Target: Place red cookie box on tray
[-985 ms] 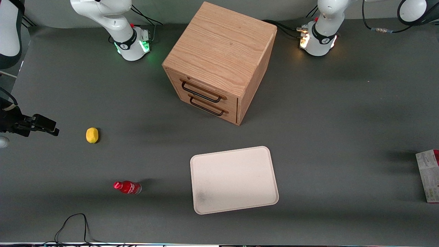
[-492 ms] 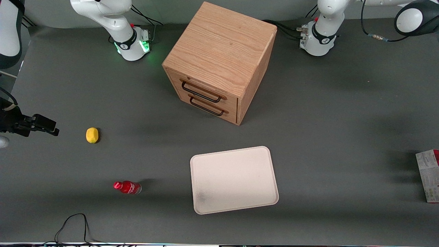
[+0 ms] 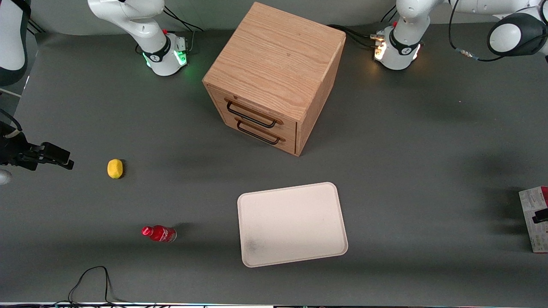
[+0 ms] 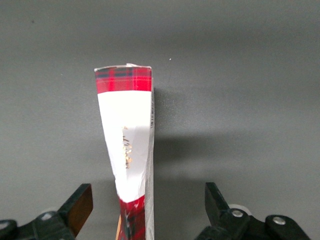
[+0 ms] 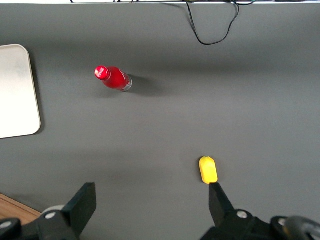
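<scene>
Scanning the front view from its left edge: a lemon (image 3: pixel 114 168) lies toward the parked arm's end of the worktop (image 3: pixel 406 149), and a small red bottle (image 3: pixel 159 234) lies nearer the camera than it (neither belongs to this task). At the middle sits a wooden cabinet (image 3: pixel 274 77) with two drawers, and in front of it, well apart, the tray (image 3: pixel 292 223) lies flat with nothing on it, a dark smudge near one corner.

At the working arm's end, the box (image 3: pixel 535 219) rests on the worktop at the frame's edge, well apart from the tray. A dark sliver of the end effector (image 3: pixel 540 217) shows over it there.

The left wrist view explains the pose: the end effector (image 4: pixel 145 210) hangs above the box (image 4: pixel 129 150), fingers (image 4: pixel 216 199) spread wide with one on each side of it, neither touching. I judge the arm is lined up to straddle the box so a closing pinch meets two opposing faces. The grasp is not yet made; lifting and the long carry to the tray remain.
</scene>
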You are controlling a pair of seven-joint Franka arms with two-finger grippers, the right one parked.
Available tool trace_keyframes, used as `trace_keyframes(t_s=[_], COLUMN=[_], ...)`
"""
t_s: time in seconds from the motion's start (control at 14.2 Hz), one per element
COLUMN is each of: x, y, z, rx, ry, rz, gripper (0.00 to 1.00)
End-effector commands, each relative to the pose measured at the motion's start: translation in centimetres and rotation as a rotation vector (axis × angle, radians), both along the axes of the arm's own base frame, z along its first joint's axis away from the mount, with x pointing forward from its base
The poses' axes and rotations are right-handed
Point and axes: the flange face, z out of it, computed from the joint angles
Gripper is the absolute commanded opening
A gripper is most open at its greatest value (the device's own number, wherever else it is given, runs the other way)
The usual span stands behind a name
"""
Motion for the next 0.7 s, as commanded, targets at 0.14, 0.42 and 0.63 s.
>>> trace_keyframes(t_s=[0.14, 0.42, 0.63], x=[-0.21, -0.24, -0.28], y=[0.76, 1.11, 1.18], z=[-0.40, 0.31, 0.40], rx=[0.028, 0.033, 0.034], ry=[0.003, 0.001, 0.002], rz=[0.008, 0.008, 0.009], gripper=[0.68, 0.27, 0.00])
